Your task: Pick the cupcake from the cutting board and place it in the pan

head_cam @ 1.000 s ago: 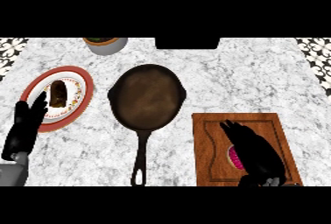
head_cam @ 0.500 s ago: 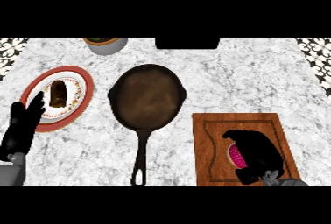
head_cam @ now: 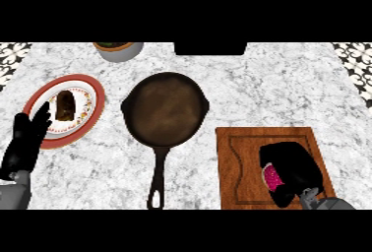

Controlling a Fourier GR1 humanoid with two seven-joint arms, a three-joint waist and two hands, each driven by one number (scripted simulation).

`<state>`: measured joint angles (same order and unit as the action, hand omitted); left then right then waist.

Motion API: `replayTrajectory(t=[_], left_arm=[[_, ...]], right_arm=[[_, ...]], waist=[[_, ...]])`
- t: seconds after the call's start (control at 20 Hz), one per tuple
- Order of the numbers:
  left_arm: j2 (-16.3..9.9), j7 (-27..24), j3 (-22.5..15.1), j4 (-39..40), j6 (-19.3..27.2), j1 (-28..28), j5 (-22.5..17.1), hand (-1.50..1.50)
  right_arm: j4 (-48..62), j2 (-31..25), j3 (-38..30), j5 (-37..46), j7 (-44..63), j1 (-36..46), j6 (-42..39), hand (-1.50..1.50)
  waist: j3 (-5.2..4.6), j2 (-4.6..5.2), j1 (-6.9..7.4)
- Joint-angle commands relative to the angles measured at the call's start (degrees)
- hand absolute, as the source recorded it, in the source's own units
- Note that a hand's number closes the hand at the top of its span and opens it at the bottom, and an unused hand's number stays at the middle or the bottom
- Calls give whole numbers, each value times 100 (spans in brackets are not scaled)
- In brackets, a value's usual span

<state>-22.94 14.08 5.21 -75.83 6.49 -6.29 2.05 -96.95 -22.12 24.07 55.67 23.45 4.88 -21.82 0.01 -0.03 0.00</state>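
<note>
Cupcake first: in the head view, the only one given, it sits on the cutting board near the counter's front right corner, and only a strip of pink shows on its left side. The right robot hand covers the rest, fingers curled over and round it, so the grasp appears closed on it, though the black fingers hide where they actually meet the cupcake. Whether the cupcake has left the board I cannot tell from this steep angle.

The pan lies in the counter's middle, its bowl empty and its handle pointing toward the front edge, just left of the board. The step in hand looks like securing the cupcake before lifting. To do it well, the hand should rise straight off the board before travelling, cross leftward and away from the front edge, clear the pan's rim rather than skim it, and lower over the bowl's centre before the fingers uncurl.

The left robot hand rests near the counter's left edge, fingers straight and together, overlapping the rim of a red-rimmed plate that holds a dark piece of food. A potted plant stands at the back edge.
</note>
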Motion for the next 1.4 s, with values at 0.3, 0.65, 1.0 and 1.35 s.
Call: replayTrajectory(t=[0.3, 0.65, 1.0, 1.35], left_arm=[[123, 220, -115, -49, -13, -330, 130, 0], [124, -99, 43, 238, -15, -45, 135, 0], [-3, 146, 227, 97, -248, -226, 38, 0], [174, -26, 97, -35, -247, -20, 198, 0]], right_arm=[[2799, -1129, -1012, -542, -3520, 1663, 706, 150], [2410, -844, -1819, -1166, -4475, 2153, 1773, 150], [2328, -227, -2007, -1626, -4815, 2428, 1632, 150], [3004, 948, -1803, -1467, -3670, 3672, 1512, 150]], waist=[[13, 54, 147], [7, 2, 4], [0, 2, 22], [-1, 18, 117]])
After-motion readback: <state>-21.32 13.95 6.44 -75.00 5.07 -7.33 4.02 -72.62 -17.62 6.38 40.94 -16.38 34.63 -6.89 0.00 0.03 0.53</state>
